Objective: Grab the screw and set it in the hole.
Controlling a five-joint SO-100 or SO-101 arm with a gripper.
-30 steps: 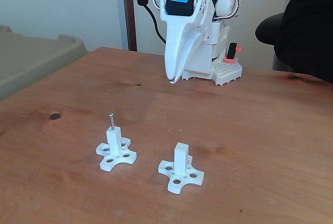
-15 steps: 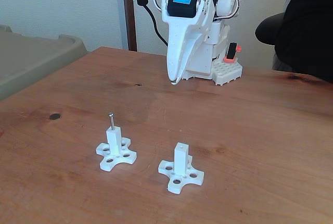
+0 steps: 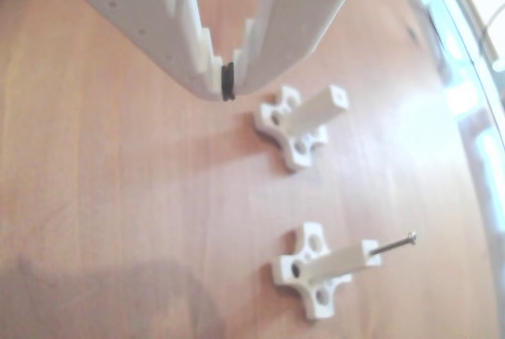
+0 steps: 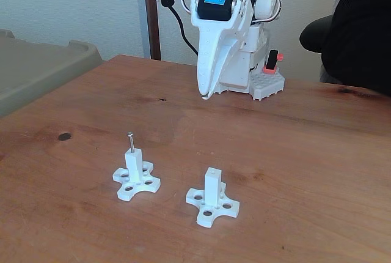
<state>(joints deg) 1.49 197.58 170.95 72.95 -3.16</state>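
Fingers (image 4: 205,96) as high as before, closed and empty; screw (image 4: 131,142) upright, head up, in left post's hole.

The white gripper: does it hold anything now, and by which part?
Nothing is held. The white gripper hangs shut above the table with its tips together, and the thin silver-grey screw stands in a white square post, apart from it.

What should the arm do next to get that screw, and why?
Probably open the jaws and descend toward the screw, which stands upright in the left post in the fixed view. The gripper hangs shut and empty well behind both stands, and the hole atop the right post is unfilled.
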